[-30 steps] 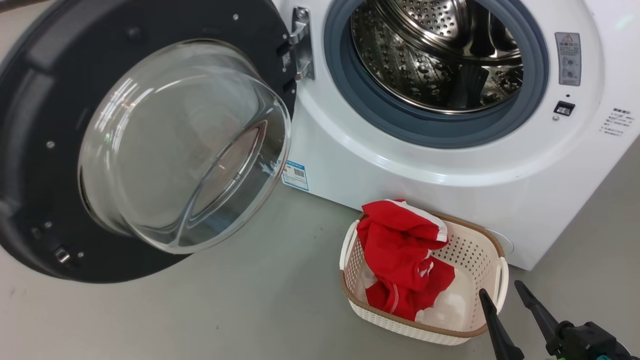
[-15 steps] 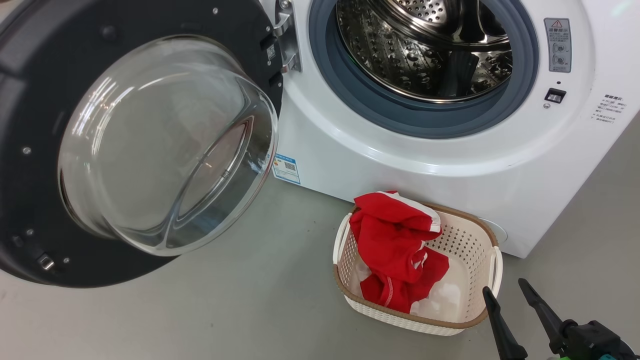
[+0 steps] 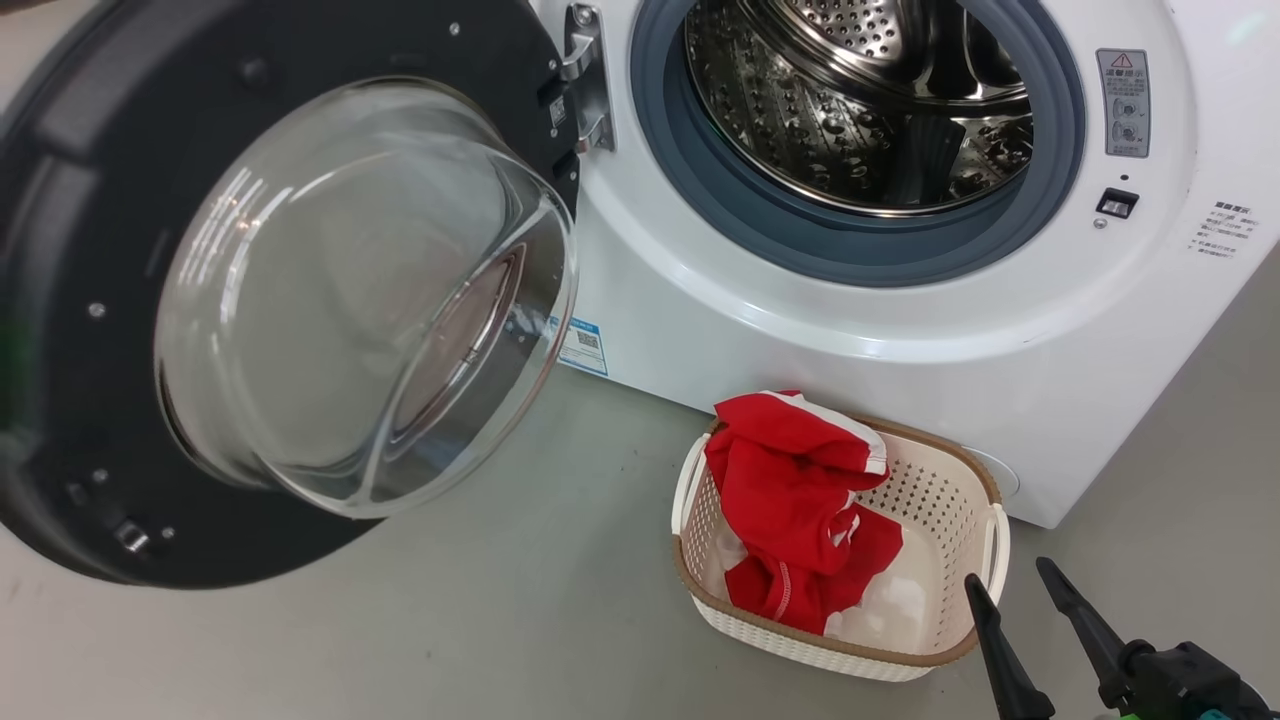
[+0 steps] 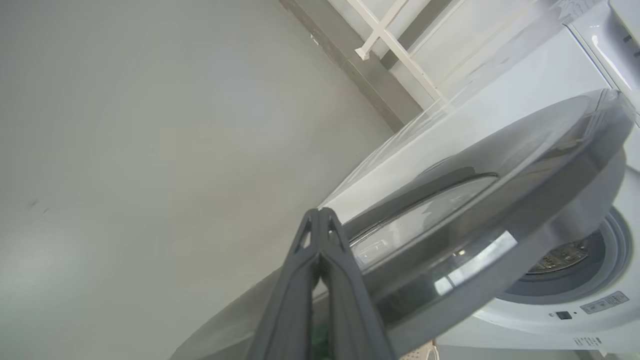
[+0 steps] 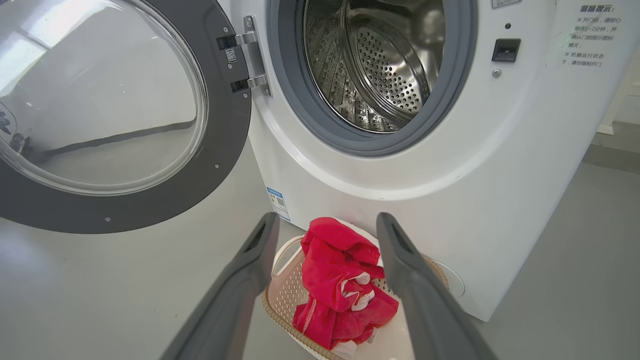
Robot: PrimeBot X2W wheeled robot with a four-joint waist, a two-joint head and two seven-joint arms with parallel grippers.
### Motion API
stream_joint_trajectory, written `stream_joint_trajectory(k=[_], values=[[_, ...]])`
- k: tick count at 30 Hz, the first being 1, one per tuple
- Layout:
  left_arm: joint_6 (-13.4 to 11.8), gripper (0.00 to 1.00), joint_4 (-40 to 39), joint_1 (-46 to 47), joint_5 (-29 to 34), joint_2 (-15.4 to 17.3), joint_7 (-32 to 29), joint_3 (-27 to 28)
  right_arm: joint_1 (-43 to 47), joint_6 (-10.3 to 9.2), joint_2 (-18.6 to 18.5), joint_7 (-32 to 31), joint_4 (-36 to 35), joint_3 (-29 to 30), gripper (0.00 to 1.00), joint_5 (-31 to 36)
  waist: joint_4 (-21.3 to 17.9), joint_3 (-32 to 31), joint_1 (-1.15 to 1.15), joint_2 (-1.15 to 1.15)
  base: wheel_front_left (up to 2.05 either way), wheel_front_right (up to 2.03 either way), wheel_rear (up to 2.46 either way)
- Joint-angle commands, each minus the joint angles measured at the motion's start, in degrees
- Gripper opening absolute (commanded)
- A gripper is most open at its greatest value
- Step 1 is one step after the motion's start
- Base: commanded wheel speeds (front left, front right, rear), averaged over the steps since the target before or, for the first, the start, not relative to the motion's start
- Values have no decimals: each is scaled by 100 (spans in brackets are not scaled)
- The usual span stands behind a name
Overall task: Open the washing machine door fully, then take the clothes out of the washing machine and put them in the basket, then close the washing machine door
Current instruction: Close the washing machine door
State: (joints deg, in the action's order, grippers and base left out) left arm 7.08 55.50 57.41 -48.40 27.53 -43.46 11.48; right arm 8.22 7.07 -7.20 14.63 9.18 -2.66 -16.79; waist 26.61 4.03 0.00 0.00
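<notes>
The red clothes [image 3: 800, 510] lay heaped in the basket [image 3: 940, 440], which stood on the floor against the front of the washing machine [image 3: 800, 330], below its opening. The drum [image 3: 860, 100] looked empty as far as the views reached into it. So the unloading seemed done, and the step in hand was closing the door [image 3: 60, 250], which hung wide open to the left on its hinge [image 3: 585, 80]. The left gripper [image 4: 320, 215] had its fingers pressed together with nothing between them, tips close by the door's outer face (whether touching, the left wrist view did not settle). The right gripper [image 3: 1006, 572] stood spread and empty just beside the basket's near corner. The next move probably called for a steady push on that outer face, swinging the door round to the opening until the latch caught, with the right arm out of its path.
</notes>
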Motion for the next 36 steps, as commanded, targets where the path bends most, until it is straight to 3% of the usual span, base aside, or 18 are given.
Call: stream_joint_trajectory(k=[1, 13, 23, 36], values=[[39, 0, -337, -193, -172, 228, -221, -29, -56, 42, -85, 37, -139, -117, 100, 62, 2, -15, 0, 0, 0, 0, 0], [40, 0, -2099, -1248, -1352, 243, -1105, -358, -46, 42, -42, 37, -132, -93, 100, 68, 6, -68, 0, 0, 0, 0, 0], [40, 0, -3360, -1766, -2026, 222, -1342, -830, -78, 42, -33, 37, -136, -93, 100, 71, -47, -74, 0, 0, 0, 0, 0], [40, 0, -4517, -2034, -2464, 110, -1255, -1584, -95, 42, -36, 37, -125, -100, 100, 59, -174, -71, 0, 0, 0, 0, 0]])
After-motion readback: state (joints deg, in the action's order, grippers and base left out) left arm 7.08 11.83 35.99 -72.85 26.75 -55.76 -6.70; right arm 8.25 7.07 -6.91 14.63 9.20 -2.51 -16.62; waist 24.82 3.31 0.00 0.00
